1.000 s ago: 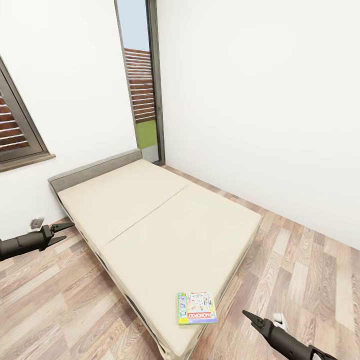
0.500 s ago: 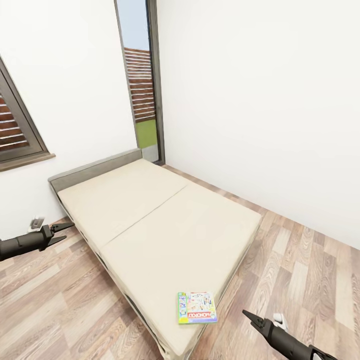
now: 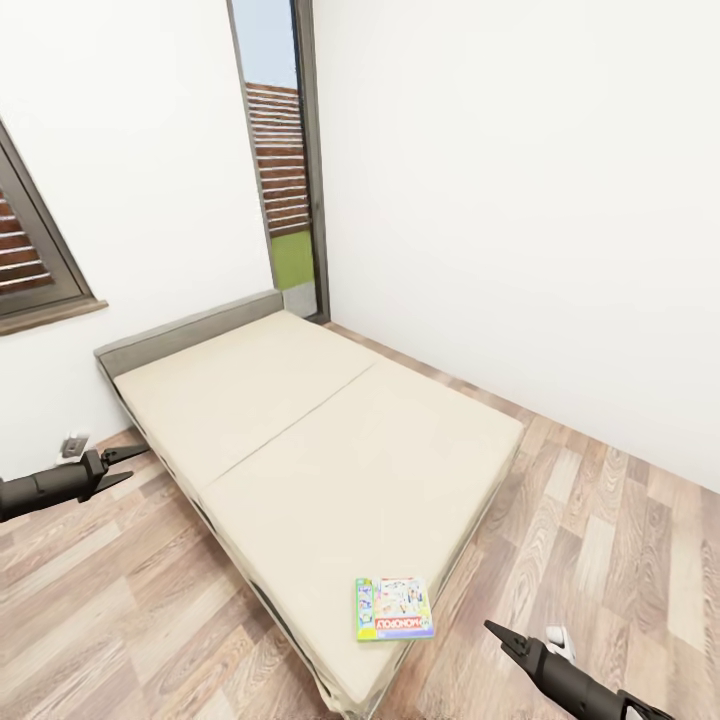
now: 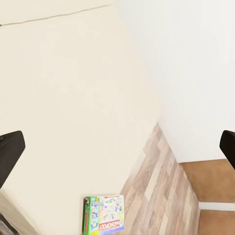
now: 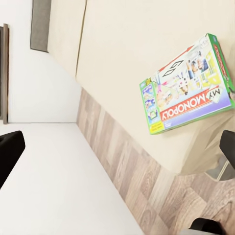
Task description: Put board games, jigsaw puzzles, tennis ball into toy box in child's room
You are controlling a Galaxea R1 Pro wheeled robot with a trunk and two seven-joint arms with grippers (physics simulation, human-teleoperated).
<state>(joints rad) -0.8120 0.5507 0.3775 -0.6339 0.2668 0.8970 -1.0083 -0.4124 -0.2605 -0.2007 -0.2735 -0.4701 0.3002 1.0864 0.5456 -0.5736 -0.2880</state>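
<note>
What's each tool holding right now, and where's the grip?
Nothing. The left tool and right tool are both open over the floor. The Monopoly box lies untouched on the bed.

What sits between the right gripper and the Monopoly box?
Nothing: in the head view, only the bed's corner and bare wood floor separate the right gripper from the Monopoly box.

My matt black claw [image 3: 503, 636] hangs over grained wood-plank floor [image 3: 600, 530] beside the bed [image 3: 330, 450]'s plain matt beige mattress and printed cardboard Monopoly box [image 3: 394, 608].
</note>
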